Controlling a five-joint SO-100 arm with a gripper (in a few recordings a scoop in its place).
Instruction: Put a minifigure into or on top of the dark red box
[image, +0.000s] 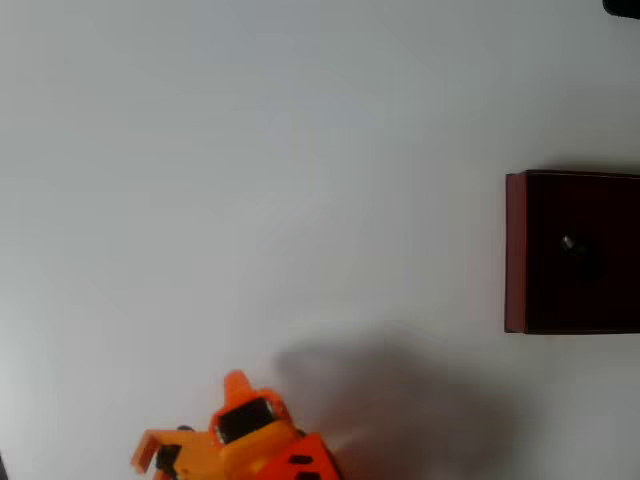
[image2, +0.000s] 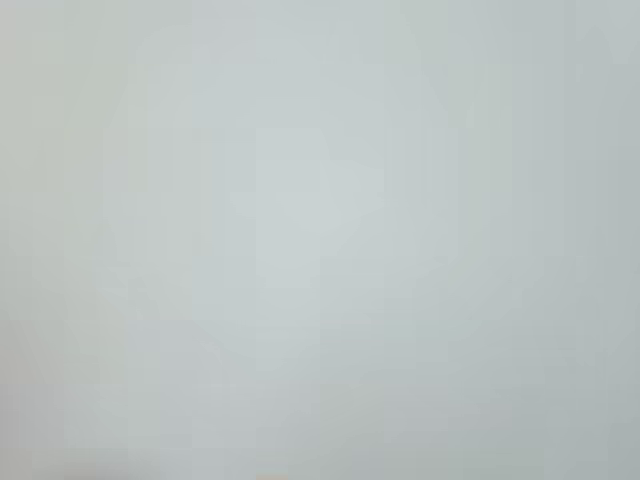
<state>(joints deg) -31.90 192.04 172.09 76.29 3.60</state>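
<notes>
The minifigure (image: 568, 243) is lying inside the dark red box (image: 515, 250), which is sitting at the right edge of the table (image: 250, 150) in the overhead view. The orange gripper (image: 190, 440) is sitting well apart at the bottom edge, carrying nothing I can see, though its jaws are too unclear to call. Little is left to go wrong; a careless sweep rightward could be knocking the box.

Overhead view looks straight down on the table (image: 250, 150); wrist view blurred, apparently very close.
</notes>
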